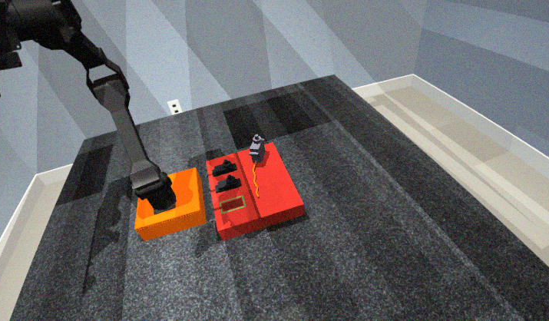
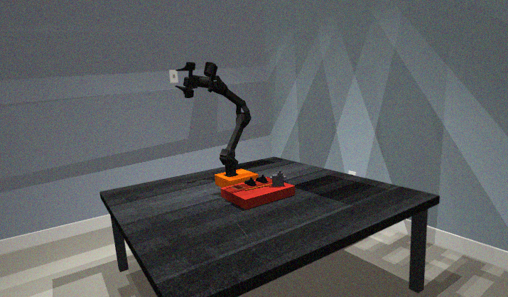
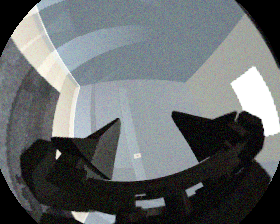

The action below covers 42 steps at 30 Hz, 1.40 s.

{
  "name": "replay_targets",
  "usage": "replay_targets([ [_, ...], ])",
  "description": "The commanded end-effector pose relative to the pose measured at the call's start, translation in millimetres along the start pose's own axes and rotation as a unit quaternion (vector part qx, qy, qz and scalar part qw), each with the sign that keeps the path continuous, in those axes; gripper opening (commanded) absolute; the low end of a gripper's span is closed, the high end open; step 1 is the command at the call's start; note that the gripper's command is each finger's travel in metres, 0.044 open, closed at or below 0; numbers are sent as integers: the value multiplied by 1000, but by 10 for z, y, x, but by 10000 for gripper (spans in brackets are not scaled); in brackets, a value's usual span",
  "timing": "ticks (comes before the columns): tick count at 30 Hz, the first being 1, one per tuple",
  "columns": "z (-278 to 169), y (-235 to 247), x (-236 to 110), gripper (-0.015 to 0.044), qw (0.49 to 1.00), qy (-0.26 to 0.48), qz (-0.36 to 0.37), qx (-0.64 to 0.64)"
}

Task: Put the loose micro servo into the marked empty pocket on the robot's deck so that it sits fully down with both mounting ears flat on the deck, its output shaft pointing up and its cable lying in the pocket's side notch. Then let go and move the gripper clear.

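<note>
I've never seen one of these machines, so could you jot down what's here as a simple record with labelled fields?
Arm: one black arm, standing on an orange block, raised high above the table
Claw: the claw is open, holding nothing, aimed at the wall
Red deck: a red box beside the orange block
Seated servos: two black servos already in pockets
Marked pocket: green-outlined pocket, unfilled
Loose servo: grey servo standing upright at the deck's far end
Cable: yellow cable trailing along the deck top
</note>
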<state>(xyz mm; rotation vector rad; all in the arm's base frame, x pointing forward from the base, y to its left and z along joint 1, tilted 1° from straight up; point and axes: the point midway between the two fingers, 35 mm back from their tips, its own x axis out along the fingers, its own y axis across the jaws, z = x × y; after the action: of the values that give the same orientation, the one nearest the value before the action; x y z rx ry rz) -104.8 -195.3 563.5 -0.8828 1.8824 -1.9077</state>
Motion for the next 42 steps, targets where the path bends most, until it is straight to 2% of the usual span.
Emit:
replay_targets([
  [1, 16, 4, 0, 426, 1000, -3, 0, 0],
  [2, 48, 12, 1, 440, 1000, -8, 1, 0],
  [13, 780, 233, -98, 440, 990, -137, 30, 12],
  [21, 1500, 486, -405, 440, 963, -262, 68, 6],
  [31, 2249, 836, -1073, 440, 904, -409, 123, -16],
  [42, 2784, 1282, -2102, 440, 810, -549, 197, -59],
])
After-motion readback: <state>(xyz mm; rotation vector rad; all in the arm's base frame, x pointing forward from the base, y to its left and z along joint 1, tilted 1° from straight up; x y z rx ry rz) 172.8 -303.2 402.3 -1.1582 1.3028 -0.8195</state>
